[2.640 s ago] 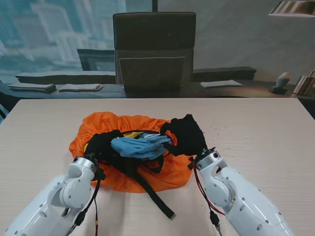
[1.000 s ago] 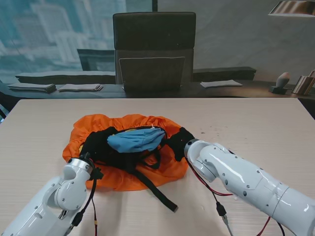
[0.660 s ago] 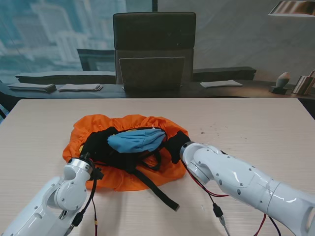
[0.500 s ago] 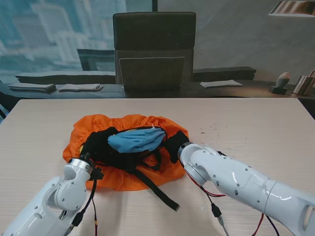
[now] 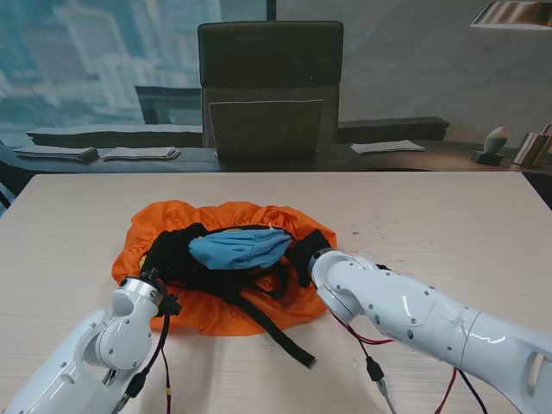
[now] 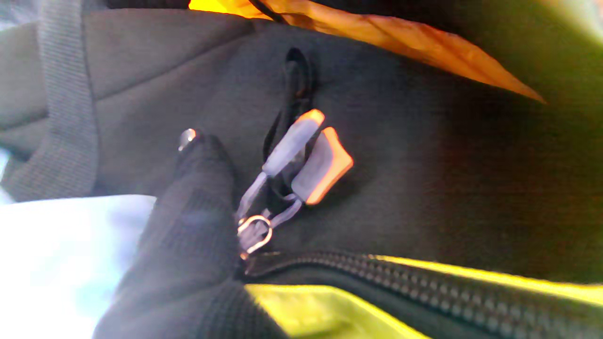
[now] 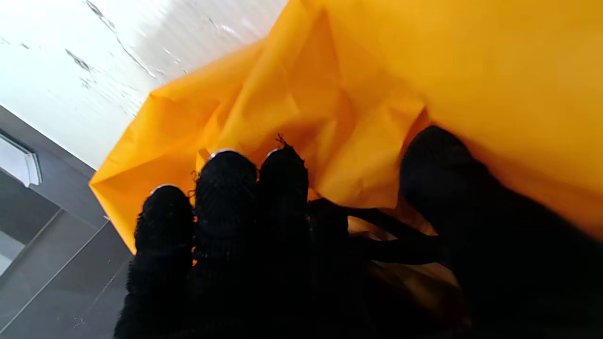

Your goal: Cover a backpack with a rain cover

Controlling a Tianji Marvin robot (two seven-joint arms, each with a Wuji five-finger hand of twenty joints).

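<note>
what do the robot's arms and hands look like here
Both arms are glossy white, rounded shells with silver joint rings. Thin red and black cables run beside the right arm and hang off the left arm. Each robot hand, left and right, wears a black knit glove.

an office – a chair (image 5: pixel 270 86) stands behind the table (image 5: pixel 448 216). papers (image 5: pixel 387 147) lie on a desk (image 5: pixel 259 157) beyond.
</note>
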